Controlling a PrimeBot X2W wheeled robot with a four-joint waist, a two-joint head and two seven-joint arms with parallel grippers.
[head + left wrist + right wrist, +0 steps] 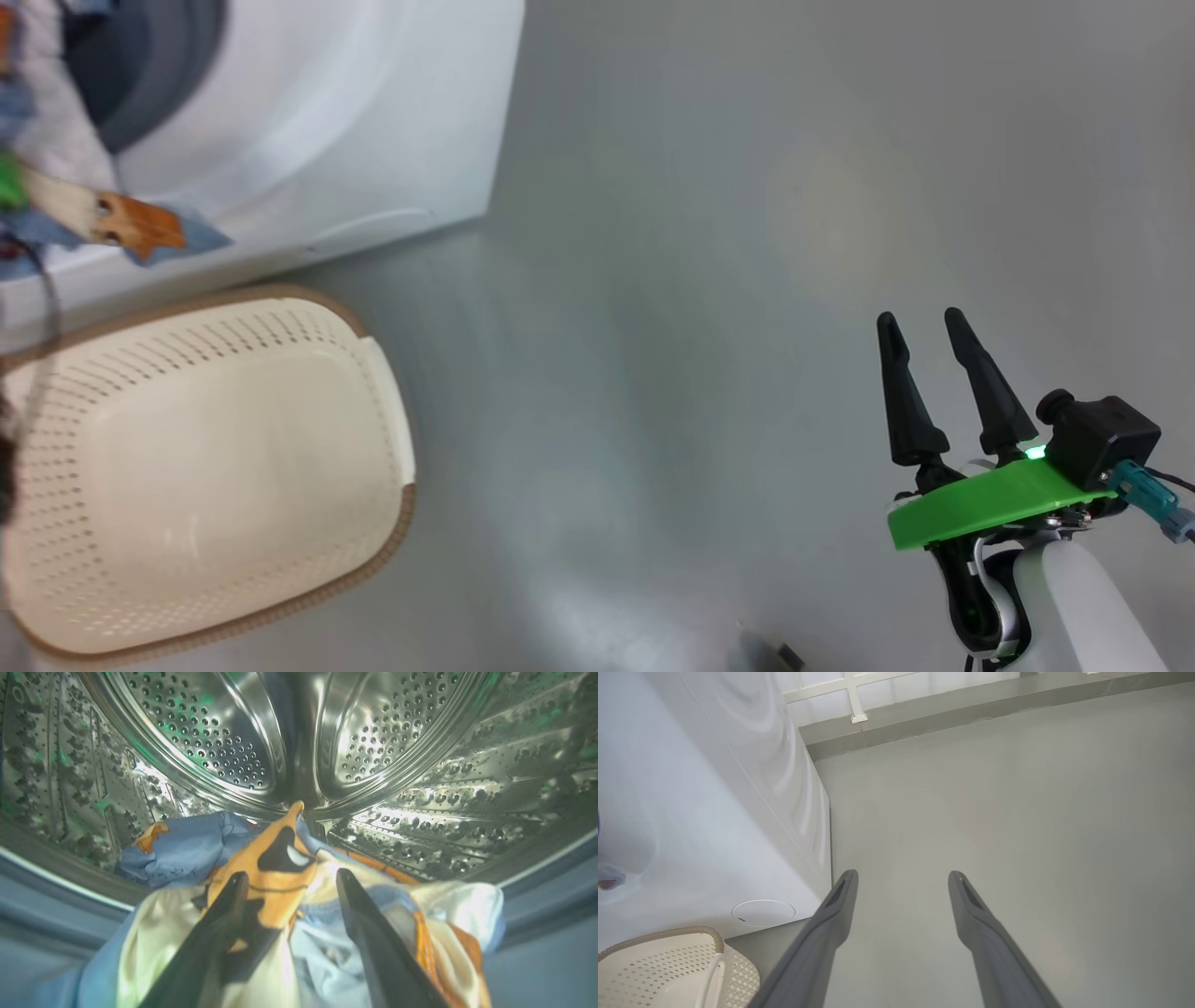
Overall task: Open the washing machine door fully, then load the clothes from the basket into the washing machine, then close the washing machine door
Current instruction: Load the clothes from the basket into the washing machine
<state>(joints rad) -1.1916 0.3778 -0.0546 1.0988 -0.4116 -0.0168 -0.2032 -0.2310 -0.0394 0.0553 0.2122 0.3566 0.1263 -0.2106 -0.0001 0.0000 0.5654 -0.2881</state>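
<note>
Starting at the left arm: the left gripper (292, 875) has its two fingers spread wide, clamping nothing, with the clothes (187, 844) lying under and between them. The bundle rests across the grey gasket (46, 914) at the drum mouth. Its blue end reaches onto the steel drum (224, 732). In the head view a corner hangs out over the front of the washing machine (373, 140).

The right gripper (920, 319) is likewise spread and holds nothing, poised over bare floor (700, 327), well apart from the work. The basket (233, 336) stands just before the machine, emptied.

Assessment: the mouth stands open, so opening is judged done. Loading is nearly complete. The overhang wants pushing in, and closing the washing machine door remains.

Count: one basket, one machine, one bundle, two grippers.
</note>
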